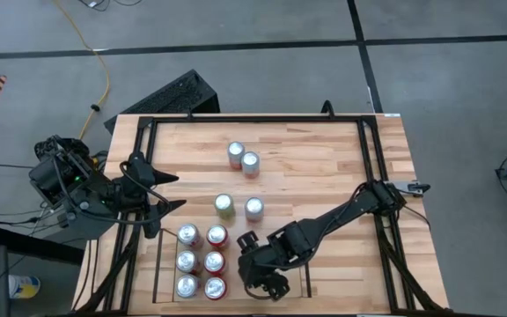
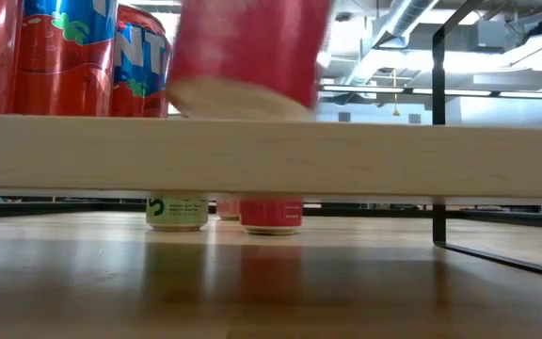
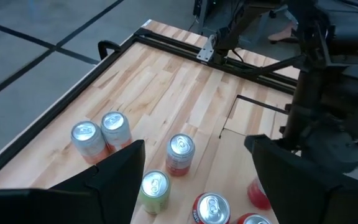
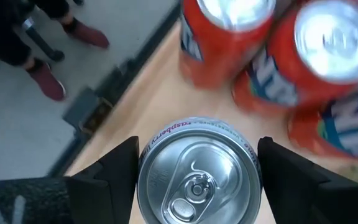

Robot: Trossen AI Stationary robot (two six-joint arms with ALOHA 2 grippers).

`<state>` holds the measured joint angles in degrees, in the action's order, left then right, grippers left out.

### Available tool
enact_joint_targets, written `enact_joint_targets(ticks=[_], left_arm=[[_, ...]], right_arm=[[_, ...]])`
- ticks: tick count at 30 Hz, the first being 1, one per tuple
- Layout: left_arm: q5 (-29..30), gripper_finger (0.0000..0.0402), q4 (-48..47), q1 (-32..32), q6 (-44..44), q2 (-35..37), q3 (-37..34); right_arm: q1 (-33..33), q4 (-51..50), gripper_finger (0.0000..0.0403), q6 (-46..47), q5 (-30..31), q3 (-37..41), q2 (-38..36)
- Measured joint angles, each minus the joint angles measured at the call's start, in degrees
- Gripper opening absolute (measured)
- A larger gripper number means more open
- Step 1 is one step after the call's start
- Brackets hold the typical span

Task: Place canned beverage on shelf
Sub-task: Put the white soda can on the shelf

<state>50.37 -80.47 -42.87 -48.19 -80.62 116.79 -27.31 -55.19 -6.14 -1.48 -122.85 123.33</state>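
The shelf [image 1: 156, 264] is the low black-railed bay at the table's near edge; several red cans [image 1: 201, 261] stand in its left part. My right gripper [image 1: 258, 269] hangs over the bay right of them, shut on a pink raspberry can [image 4: 197, 180], which also shows blurred in the low view [image 2: 243, 52] over the shelf plank [image 2: 346, 155]. The can is hidden under the gripper in the high view. My left gripper [image 1: 172, 190] waits open at the table's left edge, holding nothing. My right gripper pinches the can between its two fingers [image 4: 120, 171], one on each opposite side of the can's wall [image 4: 145, 163] just below the top rim. It comes slanting down from above. The can is tilted, its bottom [image 2: 238, 99] just clear of the shelf plank.
Two pink cans [image 1: 243, 158] stand toward the far side of the table; a green can [image 1: 224, 205] and another pink can [image 1: 253, 208] stand at mid-table. A black frame [image 1: 370, 150] rims the tabletop. A person's feet [image 4: 47, 79] show on the floor beyond the table edge.
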Motion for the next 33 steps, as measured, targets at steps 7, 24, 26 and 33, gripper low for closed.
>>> enact_joint_targets(ticks=[7,24,26,33], left_arm=[[0.0,0.0281,0.0,0.0,-0.5,0.0,0.0],[0.0,0.0281,0.0,0.0,-0.7,0.0,0.0],[0.0,0.0281,0.0,0.0,-0.7,0.0,0.0],[0.0,0.0281,0.0,0.0,-0.7,0.0,0.0]], right_arm=[[-0.1,2.8,0.0276,-0.5,-3.1,-0.1,-0.2],[-1.9,1.6,0.0276,-6.4,-3.1,-0.3,-0.2],[-1.9,1.6,0.0276,-6.8,-3.1,-0.4,-0.2],[-1.8,1.4,0.0276,-9.1,-3.2,-0.4,-0.3]])
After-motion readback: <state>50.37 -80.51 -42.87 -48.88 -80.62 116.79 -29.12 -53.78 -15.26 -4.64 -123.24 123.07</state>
